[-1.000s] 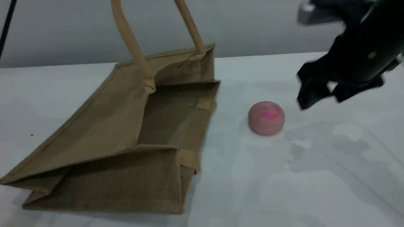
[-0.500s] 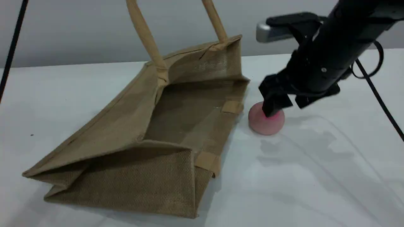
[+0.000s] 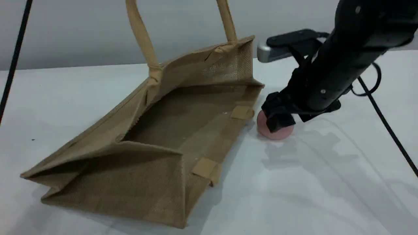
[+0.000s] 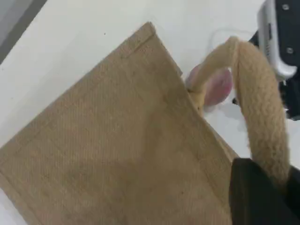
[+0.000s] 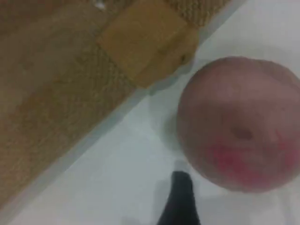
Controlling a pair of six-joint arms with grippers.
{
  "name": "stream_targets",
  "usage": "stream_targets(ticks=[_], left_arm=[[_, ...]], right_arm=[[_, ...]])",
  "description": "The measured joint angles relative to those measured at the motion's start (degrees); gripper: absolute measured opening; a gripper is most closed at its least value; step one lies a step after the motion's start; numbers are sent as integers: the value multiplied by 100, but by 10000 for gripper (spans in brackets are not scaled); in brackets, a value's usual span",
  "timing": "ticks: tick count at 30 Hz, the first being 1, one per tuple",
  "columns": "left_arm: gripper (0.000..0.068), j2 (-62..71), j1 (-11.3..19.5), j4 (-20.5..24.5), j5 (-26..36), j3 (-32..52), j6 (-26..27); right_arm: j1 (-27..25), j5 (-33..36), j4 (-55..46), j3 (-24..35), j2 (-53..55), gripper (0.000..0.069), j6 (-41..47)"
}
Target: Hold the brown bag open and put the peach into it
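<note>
The white surface (image 3: 326, 182) carries everything in view. On its left half lies the brown bag (image 3: 114, 182), a large jute tote of coarse weave resting on one broad side, its mouth turned toward the right and gaping so that the shaded inside shows. The upper side of the mouth is lifted off the lower one by a beige padded handle (image 3: 140, 36) that rises straight out of the top of the scene view. A small beige patch (image 3: 204, 168) sits on the near edge of the mouth, and a second one (image 3: 241, 112) lies farther back.

The right arm (image 3: 346, 55) slants down from the upper right corner, dark and thick, with a thin black cable (image 3: 388, 127) trailing beside it over the surface.

In the left wrist view the left tool (image 4: 262, 197) is pressed together on the handle loop (image 4: 260, 117), the padded strap running up out of its dark tip.

The right tool (image 3: 280, 121) stands spread over the peach (image 3: 277, 133), one dark fingertip (image 5: 180, 201) showing just beside the fruit in the right wrist view; whether it touches the fruit cannot be told.

The peach, small, round and dusty pink with a brighter pink blotch, rests on the surface just beside the bag's mouth, outside the bag.
</note>
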Motion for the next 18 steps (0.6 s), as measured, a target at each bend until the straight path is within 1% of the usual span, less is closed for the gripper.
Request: stream_targets(ticks=[3,7,14,16,18], left_arm=[[83,5,0,-8,0,0,188],[83,5,0,-219,0,0,387],[83,5,0,-321,0,0,389],[83,5,0,-394,0,0,418],[83,5,0,-426,0,0,514]], right_arm=[[0,-32,22,-129,158,512,4],[42,-34,49,-332,340,512,18],[57,-48,49,-681,641,507,18],[57,-63,42,-684,725,484,18],[57,-63,35,-684,749,435,18]])
